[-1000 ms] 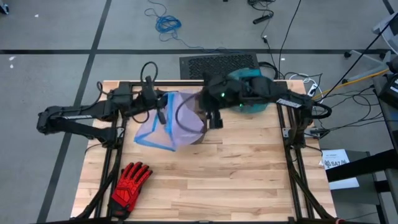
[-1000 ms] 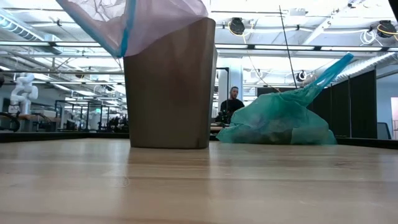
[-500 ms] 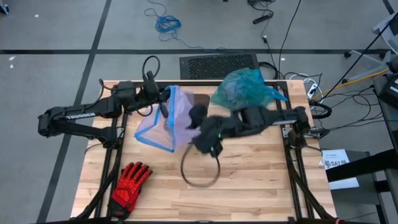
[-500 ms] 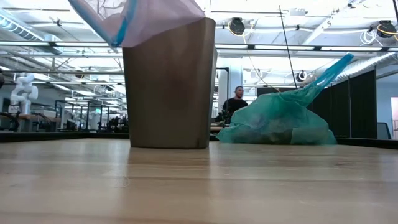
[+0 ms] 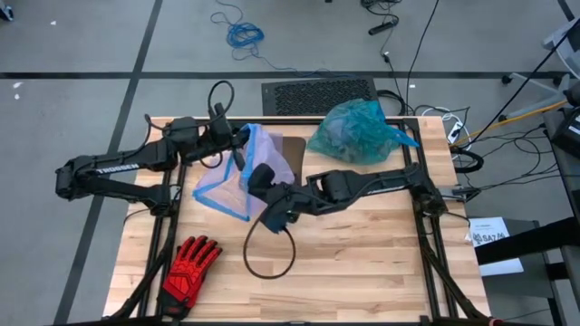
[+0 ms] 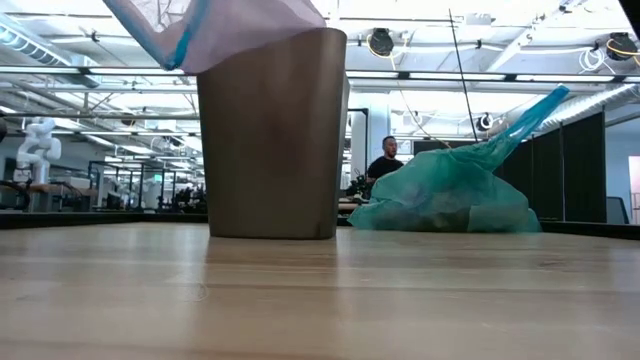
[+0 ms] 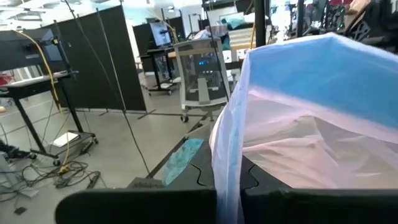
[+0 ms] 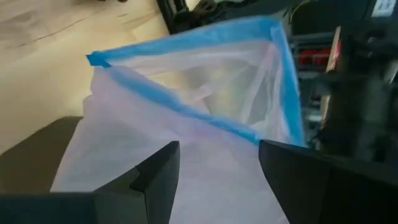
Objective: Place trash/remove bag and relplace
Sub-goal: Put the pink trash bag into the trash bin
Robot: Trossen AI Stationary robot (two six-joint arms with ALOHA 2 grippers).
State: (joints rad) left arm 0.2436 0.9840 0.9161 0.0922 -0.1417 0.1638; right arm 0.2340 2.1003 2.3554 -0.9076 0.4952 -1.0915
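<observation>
Bench [image 5: 362, 272] state, left to right: left end effector [image 5: 237, 152] clamped on lilac bag [image 5: 237, 186] rim over the bin [image 6: 270, 130]; right end effector [image 5: 272, 206] swung over from the tied teal bag [image 5: 355, 131] at back right, fingers spread, empty, at the liner. Old bag out, relining next

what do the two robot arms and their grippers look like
Both arms are dark, nearly black, jointed tubes with pale lettering along one link. The left arm carries a looping black cable near its wrist; the right arm trails a large black cable loop over the wooden table. The right gripper has two flat, dark, angular fingers.
</observation>
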